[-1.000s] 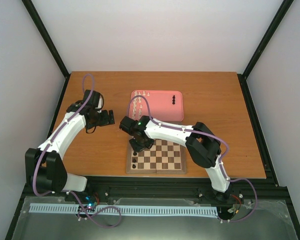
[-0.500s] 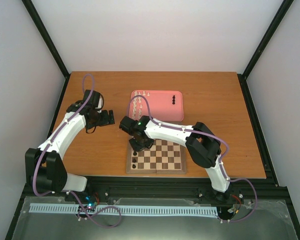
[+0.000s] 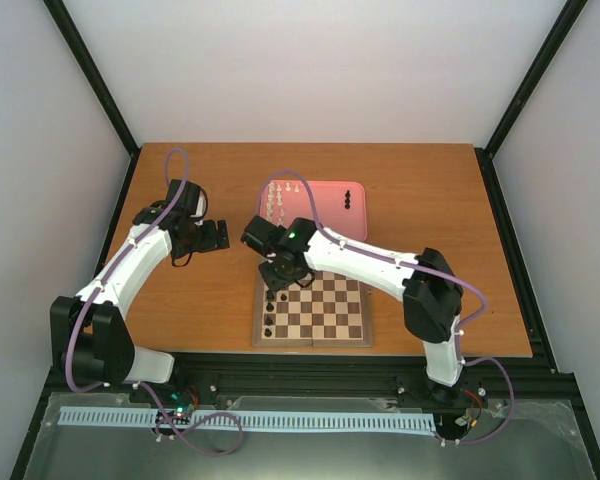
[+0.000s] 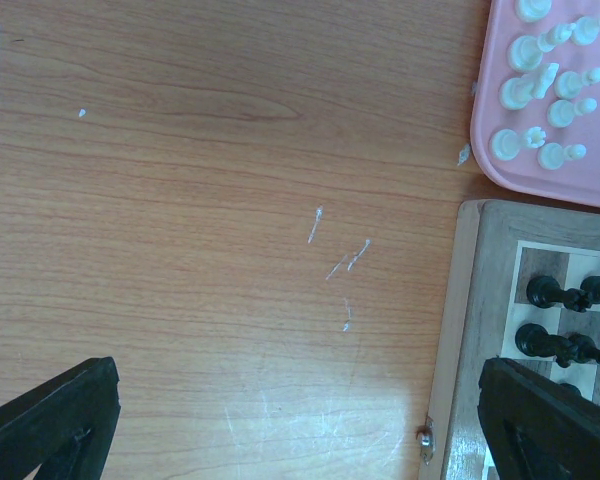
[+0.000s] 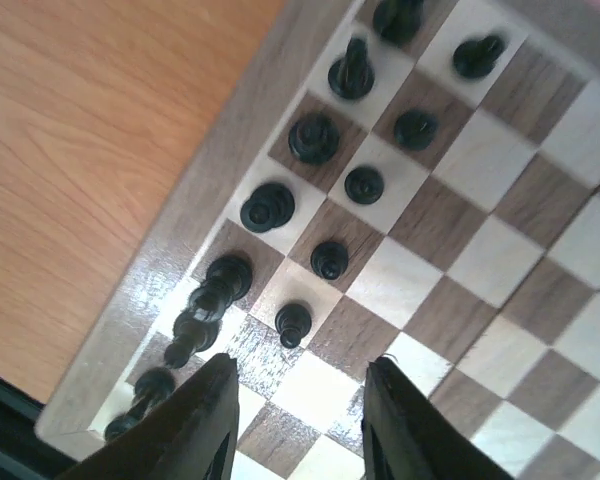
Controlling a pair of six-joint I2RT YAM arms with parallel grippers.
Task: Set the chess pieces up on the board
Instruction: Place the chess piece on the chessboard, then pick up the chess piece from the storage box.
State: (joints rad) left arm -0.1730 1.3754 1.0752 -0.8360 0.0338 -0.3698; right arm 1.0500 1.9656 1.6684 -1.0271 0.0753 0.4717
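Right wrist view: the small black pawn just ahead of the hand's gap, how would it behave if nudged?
The small black pawn stands low on a wide base, so a sideways nudge would probably shift it, not topple it. If it did tip over, its round body would then likely roll. The glossy checkered wooden board may let it slide.

A pink tray [image 3: 330,213] lies just beyond the right gripper [image 5: 302,375] — flat on the wooden table [image 3: 430,200]. Ahead of the left gripper [image 4: 295,395], some thin white scratches [image 4: 332,262] mark the wood.

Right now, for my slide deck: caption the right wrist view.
Right gripper, open, above black chess pieces along the board edge.
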